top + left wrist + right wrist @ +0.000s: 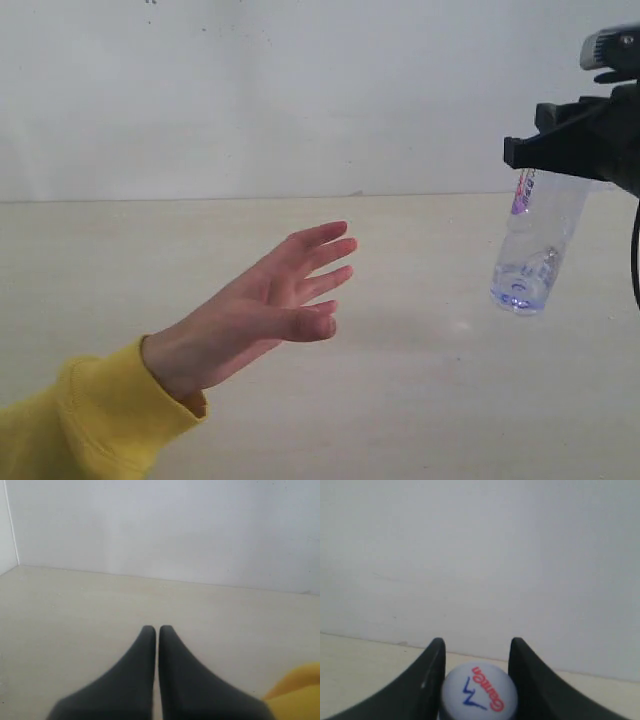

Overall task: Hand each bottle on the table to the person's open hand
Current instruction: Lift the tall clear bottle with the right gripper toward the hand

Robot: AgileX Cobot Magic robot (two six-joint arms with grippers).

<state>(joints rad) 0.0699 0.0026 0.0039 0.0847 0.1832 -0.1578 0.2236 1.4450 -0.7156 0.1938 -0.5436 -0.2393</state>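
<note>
A clear bluish bottle (530,255) hangs tilted in the air at the right, well above the table (420,400), held near its top by my right gripper (560,150). Its white cap (477,690) with red and blue print sits between the two black fingers (427,680) in the right wrist view. The person's open hand (265,310), fingers spread and yellow cuff (100,415) behind it, is raised at the left, a good gap from the bottle. My left gripper (156,630) is shut on nothing above bare tabletop. The other two bottles are out of view.
A plain white wall (300,90) runs behind the table. A piece of the yellow sleeve (297,692) shows beside the left gripper in its wrist view.
</note>
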